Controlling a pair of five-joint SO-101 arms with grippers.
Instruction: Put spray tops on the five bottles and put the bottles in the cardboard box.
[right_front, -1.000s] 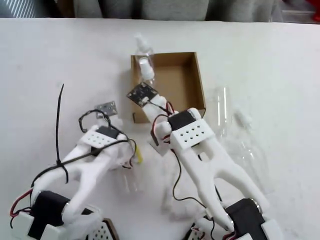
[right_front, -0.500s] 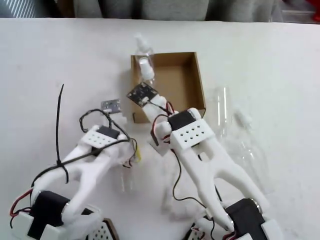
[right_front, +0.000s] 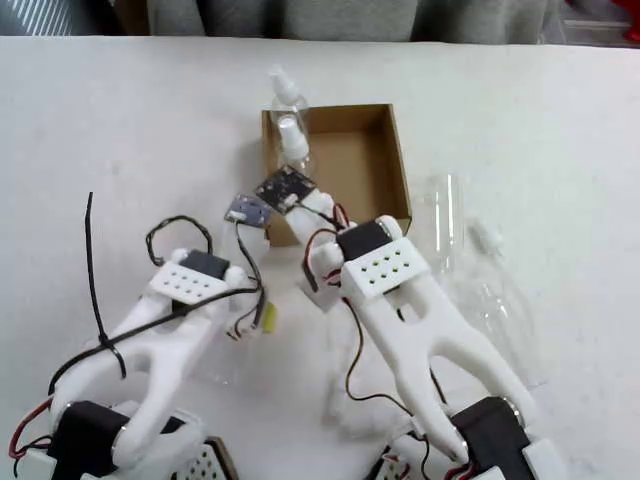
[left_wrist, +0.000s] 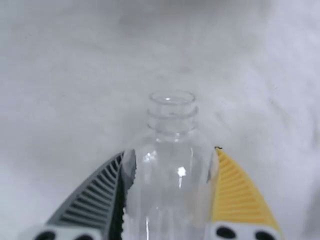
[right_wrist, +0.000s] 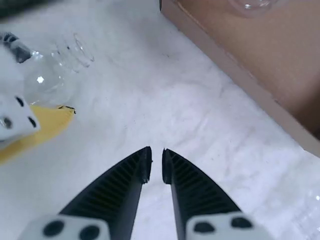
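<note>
Already two bottles (right_front: 293, 143) inside cardboard box (right_front: 355, 165)

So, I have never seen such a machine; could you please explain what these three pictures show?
Two small white robot arms stand at a white table. One picture looks down from above; the other two come from cameras on the arms' wrists. The left end effector, with one grey and one yellow finger, grips an open bottle without spray top. The right end effector is shut and empty, near the cardboard box. Two capped bottles are in the box; other clear bottles lie on the table beside it.
</note>
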